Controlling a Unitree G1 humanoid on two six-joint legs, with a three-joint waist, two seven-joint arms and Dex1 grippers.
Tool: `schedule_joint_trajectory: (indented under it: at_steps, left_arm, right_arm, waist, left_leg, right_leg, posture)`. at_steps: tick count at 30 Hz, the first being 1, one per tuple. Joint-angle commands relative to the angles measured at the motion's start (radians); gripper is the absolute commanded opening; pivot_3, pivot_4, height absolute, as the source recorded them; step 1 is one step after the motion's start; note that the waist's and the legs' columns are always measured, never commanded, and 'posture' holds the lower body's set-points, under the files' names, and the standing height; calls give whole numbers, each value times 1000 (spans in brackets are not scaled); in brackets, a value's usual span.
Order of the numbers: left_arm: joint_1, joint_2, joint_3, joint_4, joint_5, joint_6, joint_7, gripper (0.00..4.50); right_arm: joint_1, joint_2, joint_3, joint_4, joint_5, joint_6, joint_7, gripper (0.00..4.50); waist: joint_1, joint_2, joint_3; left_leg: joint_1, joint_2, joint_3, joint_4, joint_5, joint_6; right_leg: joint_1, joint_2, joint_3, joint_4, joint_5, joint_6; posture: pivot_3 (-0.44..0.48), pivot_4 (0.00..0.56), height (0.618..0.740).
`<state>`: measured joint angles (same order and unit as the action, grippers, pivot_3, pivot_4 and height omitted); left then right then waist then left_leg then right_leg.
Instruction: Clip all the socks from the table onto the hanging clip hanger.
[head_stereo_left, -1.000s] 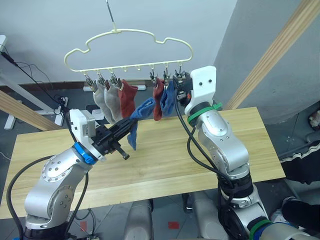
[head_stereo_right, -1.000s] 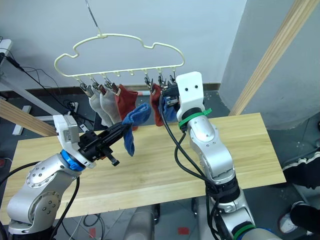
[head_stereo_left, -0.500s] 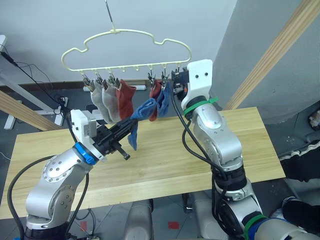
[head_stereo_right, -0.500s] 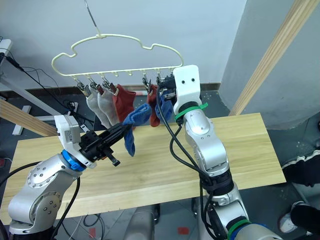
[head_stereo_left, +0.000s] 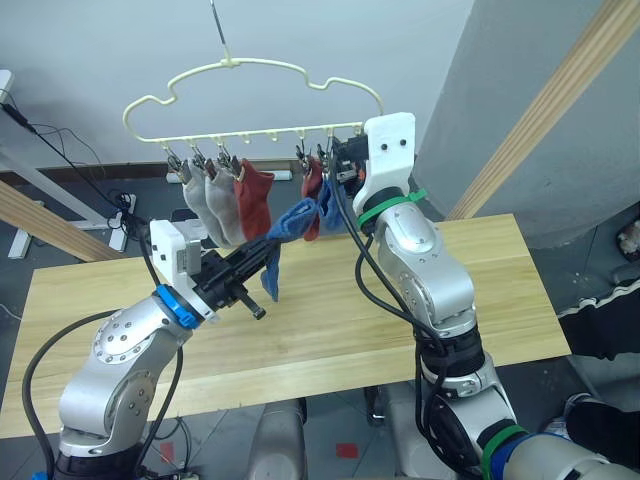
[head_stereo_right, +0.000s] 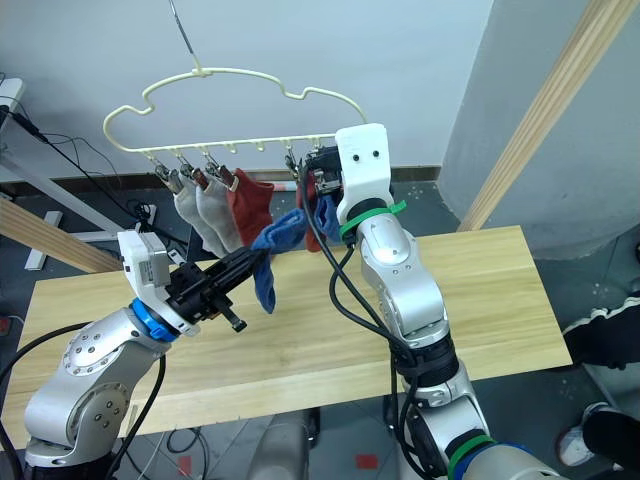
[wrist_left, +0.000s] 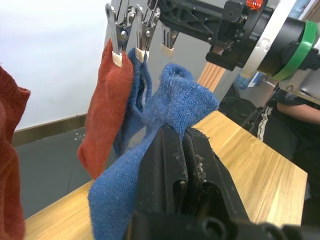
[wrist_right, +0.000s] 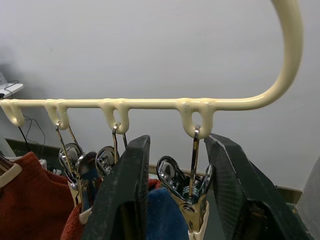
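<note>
Against a pale grey wall, the clip hanger is hanging by its hook above the table, whose plank top is lying bare; slanted wooden beams are crossing the room at either side. Five socks are already hanging from the clips: two light grey socks and a rust-red sock toward our left, another rust-red sock and a blue one toward our right.

We are holding the last blue sock in our left gripper, its fingers pressed together on the fabric so that the bunched end is standing up toward the clips while the rest is drooping below. We judge we are offering that end up to the free clip.

Our right gripper is reaching up at the hanger's right end, its fingers spread on either side of the end clip, not yet touching it as far as we can tell. We judge we are placing it there to squeeze that clip open for the sock.

We are finding no readable writing, brand or label anywhere.
</note>
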<state>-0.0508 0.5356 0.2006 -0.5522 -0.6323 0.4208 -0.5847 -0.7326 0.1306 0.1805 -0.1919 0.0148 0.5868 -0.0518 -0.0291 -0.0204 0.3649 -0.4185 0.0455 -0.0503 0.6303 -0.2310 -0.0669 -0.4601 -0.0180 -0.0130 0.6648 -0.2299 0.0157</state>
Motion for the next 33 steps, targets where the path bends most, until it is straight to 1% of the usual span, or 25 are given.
schedule_joint_trajectory:
  at_steps: [1, 10, 13, 16, 22, 24, 25, 26, 28, 30, 33]
  left_arm:
    - [0, -2, 2, -46, 6, -24, 4, 0]
    - [-5, -5, -1, -44, 5, -23, 8, 0]
    - [-6, -5, -1, -42, 5, -23, 6, 0]
    - [-6, -5, -1, -43, 5, -24, 5, 0]
    - [-2, -7, -2, -47, 3, -23, 5, 0]
    - [-2, -5, -2, -44, 4, -22, 2, 0]
    - [-4, -3, -2, -38, 3, -22, -2, 0]
    - [-9, 1, -4, -27, 7, -20, -6, 0]
    - [-30, 4, -18, 3, 12, -19, -22, 0]
    - [-42, 3, -27, 19, 14, -19, -34, 0]
    - [-78, -17, -59, 46, 28, -32, -41, 0]
  right_arm:
    - [-28, 35, 1, -26, 6, -29, 4, 1785]
    - [-29, 50, -26, -5, 31, -15, -13, 1785]
    - [-28, 56, -33, -3, 43, -11, -17, 1160]
    - [-26, 56, -38, -3, 51, -9, -24, 340]
    - [-20, 19, -59, -27, 75, -4, 6, 324]
    - [-18, -8, -74, -44, 124, 14, 71, 324]
    - [-17, -22, -94, -60, 175, 35, 120, 324]
    - [-19, -56, -113, -81, 221, 64, 179, 324]
    - [-29, -133, -183, -115, 349, 188, 286, 324]
    - [-40, -177, -224, -126, 426, 263, 324, 324]
    - [-98, -220, -350, -104, 598, 430, 353, 324]
  waist:
    - [0, 0, 0]
    - [0, 0, 0]
    - [0, 0, 0]
    - [0, 0, 0]
    - [0, 0, 0]
    - [0, 0, 0]
    - [0, 0, 0]
    - [0, 0, 0]
    - [4, 0, 0]
    - [7, 0, 0]
    - [1, 0, 0]
  left_leg:
    - [0, 0, 0, 0, 0, 0]
    - [0, 0, 0, 0, 0, 0]
    - [0, 0, 0, 0, 0, 0]
    - [0, 0, 0, 0, 0, 0]
    - [0, 0, 0, 0, 0, 0]
    - [0, 0, 0, 0, 0, 0]
    - [0, 0, 0, 0, 0, 0]
    - [0, 0, 0, 0, 0, 0]
    - [0, 0, 0, 0, 0, 0]
    - [0, 0, -1, 1, 0, 0]
    - [1, -1, 0, 1, 0, 0]
  right_leg:
    - [0, 0, 0, 0, 0, 0]
    - [0, 0, 0, 0, 0, 0]
    - [0, 0, 0, 0, 0, 0]
    - [0, 0, 0, 0, 0, 0]
    - [0, 0, 0, 0, 0, 0]
    - [0, 0, 0, 0, 0, 0]
    - [0, 0, 0, 0, 0, 0]
    - [0, 0, 0, 0, 0, 0]
    - [0, 0, 0, 0, 0, 0]
    - [2, 0, -1, 0, 0, 0]
    - [2, 0, 0, 0, 1, -1]
  posture:
    - [53, 379, 740]
    - [52, 379, 740]
    - [52, 379, 740]
    - [52, 377, 740]
    - [52, 375, 740]
    - [48, 375, 740]
    - [36, 373, 740]
    - [36, 373, 740]
    - [17, 372, 740]
    - [17, 372, 740]
    - [-11, 368, 740]
